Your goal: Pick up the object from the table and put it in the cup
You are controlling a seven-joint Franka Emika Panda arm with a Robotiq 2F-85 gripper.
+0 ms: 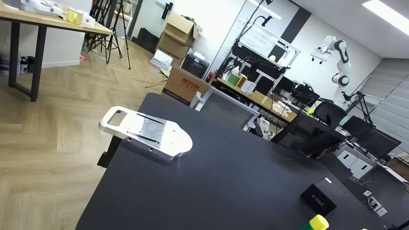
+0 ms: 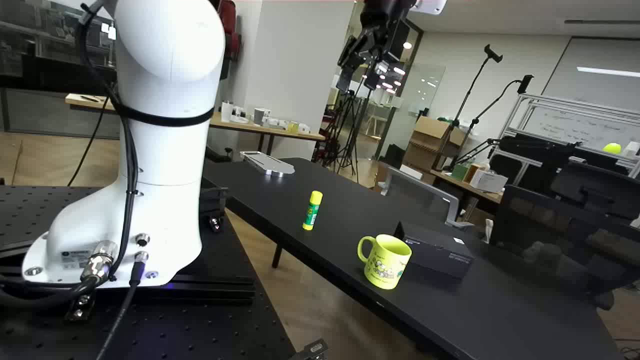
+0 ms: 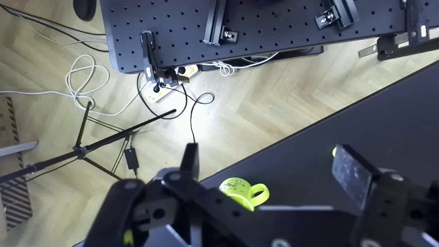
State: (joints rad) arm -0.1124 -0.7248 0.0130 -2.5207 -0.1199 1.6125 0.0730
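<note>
The object is a green and yellow glue stick (image 2: pixel 312 211) standing upright on the black table. Its yellow cap (image 1: pixel 319 222) shows at the bottom edge of an exterior view. In the wrist view only a yellow sliver (image 3: pixel 334 152), probably its end, shows beside the right finger. The cup is a yellow-green mug (image 2: pixel 387 261) standing upright near the table edge. In the wrist view the mug (image 3: pixel 236 187) is partly covered by the left finger linkage. My gripper (image 2: pixel 357 82) is high above the table; its fingers (image 3: pixel 272 164) are wide apart with nothing between them.
A black box (image 2: pixel 437 250) stands behind the mug; it also shows in an exterior view (image 1: pixel 322 196). A flat silver metal plate (image 1: pixel 153 132) lies at the table's far end. A grey screen panel (image 2: pixel 422 192) borders the far edge. The robot base (image 2: pixel 145 235) stands on a separate black perforated table.
</note>
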